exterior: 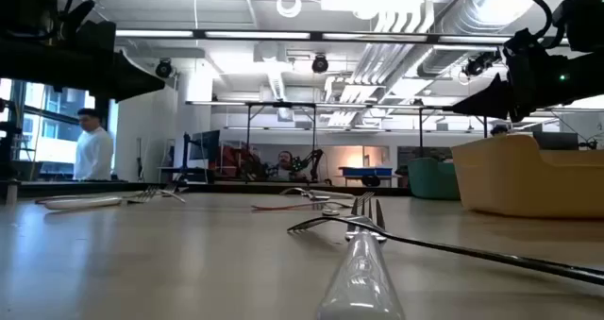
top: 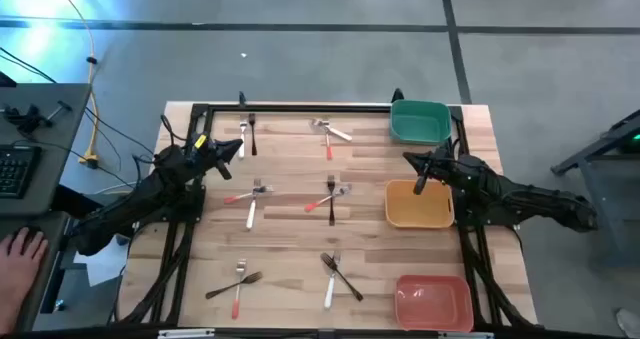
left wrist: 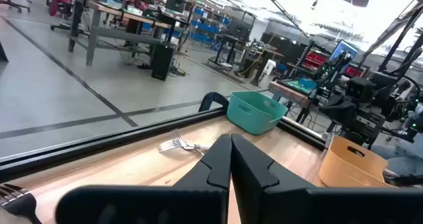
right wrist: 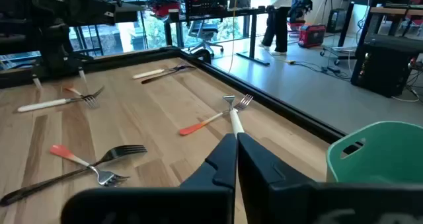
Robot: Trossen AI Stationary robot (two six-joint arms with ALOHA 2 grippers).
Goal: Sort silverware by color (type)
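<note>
Tabletop (top: 300, 279), both tools (top: 238, 147) raised, closed.

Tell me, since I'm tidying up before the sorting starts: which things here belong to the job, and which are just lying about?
Belongs to the job:
- the silverware, scattered in pairs on the table
- green bin, yellow bin, red bin, likely the sorting targets

Just lying about, off the table:
- keyboard
- yellow cable
- a person's hand
</note>
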